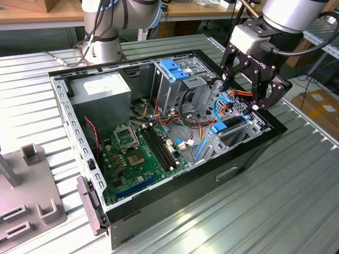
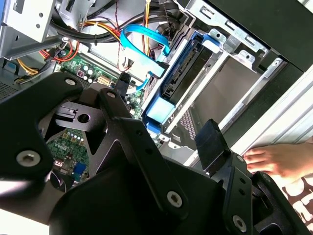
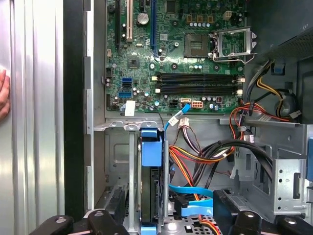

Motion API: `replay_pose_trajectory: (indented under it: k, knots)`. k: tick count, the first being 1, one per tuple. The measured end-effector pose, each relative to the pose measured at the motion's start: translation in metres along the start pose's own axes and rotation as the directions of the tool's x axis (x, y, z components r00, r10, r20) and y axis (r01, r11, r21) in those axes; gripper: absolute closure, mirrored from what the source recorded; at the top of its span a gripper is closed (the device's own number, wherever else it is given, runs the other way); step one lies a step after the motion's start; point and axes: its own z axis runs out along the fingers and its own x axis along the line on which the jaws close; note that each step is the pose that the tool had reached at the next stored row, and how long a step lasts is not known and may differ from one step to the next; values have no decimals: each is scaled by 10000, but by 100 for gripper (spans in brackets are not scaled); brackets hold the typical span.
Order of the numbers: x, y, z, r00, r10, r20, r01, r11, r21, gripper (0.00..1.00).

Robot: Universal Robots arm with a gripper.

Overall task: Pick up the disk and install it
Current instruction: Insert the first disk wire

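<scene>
Over the open computer case (image 1: 159,203) on the ribbed metal counter (image 1: 265,211), in the exterior view, the gripper (image 1: 241,95) hangs at the case's corner on the exterior view's right. Its fingers are spread apart and hold nothing. Just below them the disk (image 1: 221,127) stands on edge in a metal bay, its blue bracket showing. A green circuit board (image 1: 137,153) covers the case floor. The grey power supply (image 1: 103,92) carries a white label whose print cannot be made out. A drive cage (image 1: 175,69) with a blue top stands beside it.

In the second wrist view, the disk (image 2: 183,81) sits in the bay inside its blue frame. A blue ribbon cable (image 2: 142,36) curves to its end; whether it is plugged in I cannot tell. A person's hand (image 2: 274,159) rests on the counter just outside the case.

In the first wrist view, the disk (image 3: 150,196) stands upright between the two parted fingers (image 3: 102,223), touched by neither. Small white stickers dot the circuit board (image 3: 171,54), their writing unreadable.
</scene>
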Motion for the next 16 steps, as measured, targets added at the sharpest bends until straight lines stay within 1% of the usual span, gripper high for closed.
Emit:
replay_pose_trajectory:
  k: [12,13,15,16]
  knots:
    - [-1,-4,15,10000,-1,4,1,10000,0,20]
    - [-4,-21,18,10000,0,5,1,10000,-2,20]
    - [-9,-74,25,10000,0,5,0,10000,-7,20]
    - [-16,-110,32,10000,0,3,0,10000,-8,20]
